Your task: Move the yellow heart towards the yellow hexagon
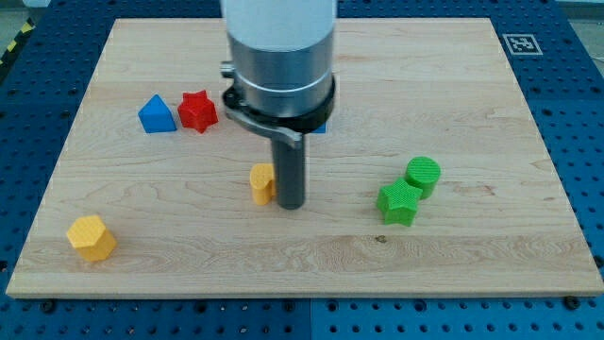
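Observation:
The yellow heart (261, 182) lies near the middle of the wooden board, partly hidden by my rod. My tip (292, 205) rests on the board right beside the heart, on its right side, touching or nearly touching it. The yellow hexagon (92, 237) sits at the view's bottom left, near the board's front-left corner, well apart from the heart.
A blue triangle block (157, 114) and a red star block (197, 110) sit at the upper left. A green round block (423, 175) and a green star-like block (398, 202) sit at the right. A blue block (322, 126) is mostly hidden behind the arm.

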